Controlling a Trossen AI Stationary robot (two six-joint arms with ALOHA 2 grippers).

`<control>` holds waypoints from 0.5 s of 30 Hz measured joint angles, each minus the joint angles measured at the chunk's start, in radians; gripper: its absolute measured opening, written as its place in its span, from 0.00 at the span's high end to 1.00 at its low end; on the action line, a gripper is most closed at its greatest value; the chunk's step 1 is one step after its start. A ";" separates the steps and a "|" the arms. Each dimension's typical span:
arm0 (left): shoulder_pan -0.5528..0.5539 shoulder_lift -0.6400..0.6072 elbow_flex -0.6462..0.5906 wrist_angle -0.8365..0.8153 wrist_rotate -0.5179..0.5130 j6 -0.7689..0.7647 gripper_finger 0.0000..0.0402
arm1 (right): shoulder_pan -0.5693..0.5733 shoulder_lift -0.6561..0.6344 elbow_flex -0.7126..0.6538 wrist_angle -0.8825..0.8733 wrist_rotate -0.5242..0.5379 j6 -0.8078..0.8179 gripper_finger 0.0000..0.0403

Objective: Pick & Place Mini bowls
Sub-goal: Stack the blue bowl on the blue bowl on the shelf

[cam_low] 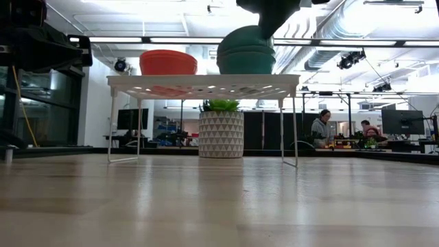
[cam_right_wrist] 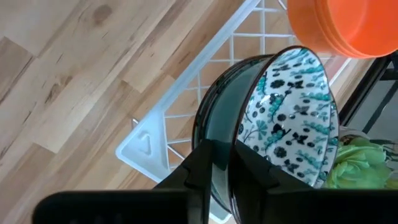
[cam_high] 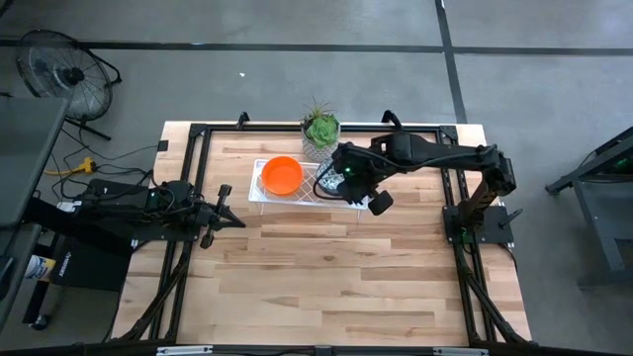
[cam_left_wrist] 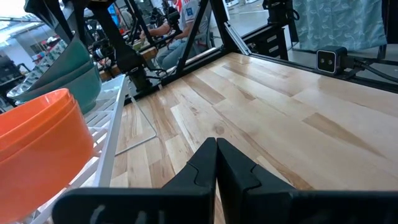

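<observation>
A white wire rack stands on its legs at the far middle of the table. On it sits a stack of plain orange bowls and, to its right, a stack of bowls that are dark teal outside and white with speckles inside. My right gripper comes down over the speckled stack and is slightly open around the rim of its top bowl. My left gripper waits shut, well above the table to the left of the rack, touching nothing. My right gripper straddles the rim of the top speckled bowl, one finger by the patterned inside and one by the teal outside. It comes from above. The bowl is tilted and still nests in the stack on the rack.
A small green plant in a white patterned pot stands just behind the rack at the table's far edge. Bare wood spreads over the near half of the table. People sit in the room beyond.
</observation>
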 joint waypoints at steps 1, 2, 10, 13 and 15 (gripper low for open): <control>0.000 0.000 0.000 0.000 0.000 0.000 1.00 | 0.000 0.000 0.000 0.004 0.000 0.000 0.90; 0.000 0.000 0.000 0.000 0.000 0.000 1.00 | -0.001 0.000 0.000 0.011 0.000 0.000 0.90; 0.000 0.000 0.000 0.000 0.000 0.000 1.00 | -0.001 0.000 0.000 0.057 -0.002 0.000 0.89; 0.000 0.000 0.000 0.000 0.000 0.000 1.00 | -0.001 0.000 0.000 0.059 0.006 -0.001 0.89; 0.000 0.000 0.000 0.000 0.000 0.000 1.00 | -0.001 0.000 0.000 0.058 0.013 -0.001 0.89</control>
